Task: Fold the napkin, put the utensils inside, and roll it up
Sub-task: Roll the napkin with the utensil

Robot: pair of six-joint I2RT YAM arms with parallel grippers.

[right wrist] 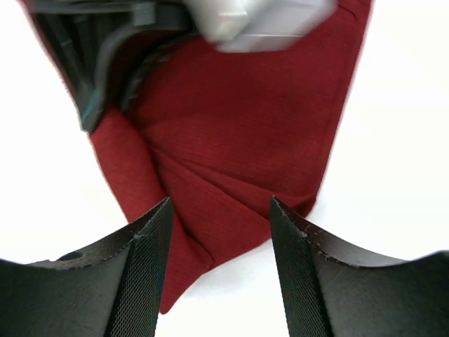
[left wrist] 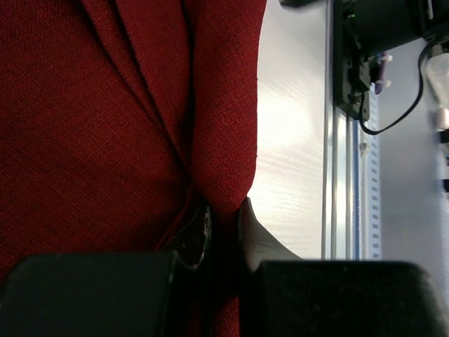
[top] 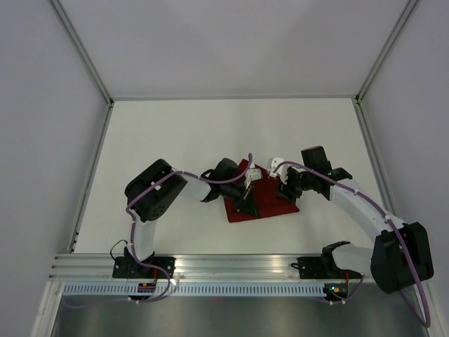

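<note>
Napkin: the napkin point(top: 273, 207) is lying in the middle of the bench point(top: 175, 140), between the two arms, with some parts doubled over.
Left hand: the left hand point(left wrist: 223, 225) is squeezing tight on a fold at the napkin's edge.
Right hand: the right hand point(right wrist: 219, 210) is moving partly open just over a corner of the napkin, holding nothing.
Utensils: no utensils are showing in any view.
Done: the folding looks begun, as creases and layers are showing in the cloth.
Left to do: I am guessing the fold is not yet finished. Putting utensils inside and rolling up are both waiting.
How far: it is looking like an early part.
</note>
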